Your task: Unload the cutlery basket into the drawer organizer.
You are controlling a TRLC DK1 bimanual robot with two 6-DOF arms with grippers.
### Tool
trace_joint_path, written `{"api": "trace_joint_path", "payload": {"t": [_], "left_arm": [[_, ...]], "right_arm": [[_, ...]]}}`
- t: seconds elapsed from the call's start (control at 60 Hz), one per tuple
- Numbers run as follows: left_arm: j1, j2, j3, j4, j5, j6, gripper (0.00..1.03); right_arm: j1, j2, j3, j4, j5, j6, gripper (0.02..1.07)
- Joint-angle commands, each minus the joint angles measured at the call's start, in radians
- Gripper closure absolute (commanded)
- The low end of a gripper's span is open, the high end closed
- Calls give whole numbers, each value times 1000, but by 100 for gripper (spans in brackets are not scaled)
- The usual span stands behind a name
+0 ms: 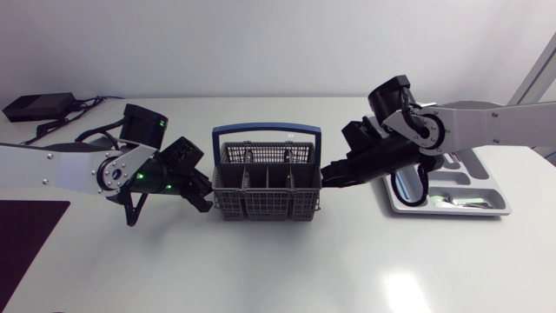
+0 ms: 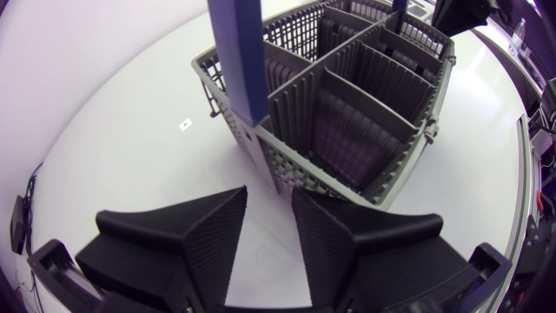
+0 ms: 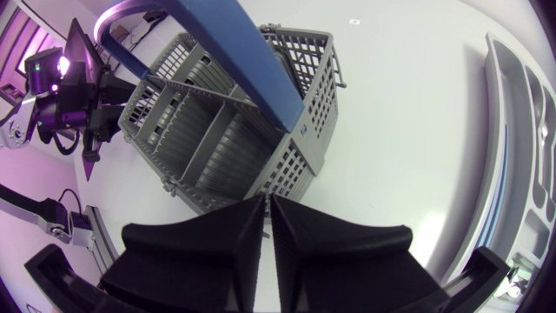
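Both grippers hold nothing: my left gripper [image 2: 269,200] stands slightly parted, my right gripper [image 3: 268,207] pressed closed, with the cutlery basket [image 1: 265,205] just ahead of each. Nudging it could tip it or slide it across the table.

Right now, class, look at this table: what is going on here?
Two robot arms flank a grey cutlery basket with a blue handle in the middle of the table. The left gripper is open at one end of it. The right gripper is shut and empty at the other end. The visible compartments look empty, and the drawer organizer beside the right arm holds cutlery.
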Motion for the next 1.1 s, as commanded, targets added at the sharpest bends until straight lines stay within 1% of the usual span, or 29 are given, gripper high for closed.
{"api": "trace_joint_path", "payload": {"t": [0.0,0.033,0.1,0.167,0.183,0.2,0.233,0.25,0.3,0.317,0.333,0.35,0.417,0.5,0.55,0.633,0.7,0.767,0.883,0.9,0.95,1.083], "left_arm": [[13,-6,21,21,17,-21,54],[21,-16,13,21,17,-21,51],[37,-56,-12,26,17,-18,43],[53,-102,-35,26,17,-17,40],[62,-132,-48,26,17,-17,36],[65,-145,-54,27,17,-17,33],[73,-170,-64,26,17,-18,29],[77,-181,-68,26,17,-20,27],[90,-222,-84,18,17,-26,14],[96,-231,-87,13,17,-30,11],[96,-234,-87,13,17,-32,10],[103,-251,-93,6,17,-38,6],[114,-297,-113,1,17,-50,6],[133,-365,-142,-2,17,-58,5],[139,-395,-150,-14,17,-60,5],[160,-475,-173,-56,17,-70,6],[172,-540,-202,-80,17,-81,4],[172,-590,-217,-119,17,-83,4],[174,-688,-262,-132,12,-83,4],[175,-717,-277,-132,-4,-83,4],[174,-779,-311,-131,-20,-83,4],[179,-909,-369,-122,-58,-83,5]], "right_arm": [[8,-27,-23,21,-4,20,92],[2,-36,-31,25,10,18,90],[-18,-71,-57,28,38,12,75],[-35,-108,-80,28,68,-3,60],[-43,-133,-92,28,88,-11,51],[-47,-145,-100,28,98,-14,47],[-53,-163,-109,28,111,-23,39],[-58,-180,-117,28,122,-31,33],[-70,-214,-134,28,144,-43,22],[-75,-225,-140,28,151,-48,20],[-76,-228,-143,28,154,-51,19],[-86,-245,-154,30,164,-56,16],[-121,-285,-178,31,165,-72,9],[-159,-348,-216,47,208,-106,7],[-196,-387,-236,53,210,-125,7],[-240,-455,-270,64,219,-155,7],[-271,-521,-312,90,248,-189,7],[-293,-573,-347,108,269,-214,7],[-314,-668,-416,150,315,-255,7],[-317,-682,-424,154,320,-258,7],[-328,-739,-457,170,340,-277,7],[-357,-829,-506,196,345,-300,7]]}}
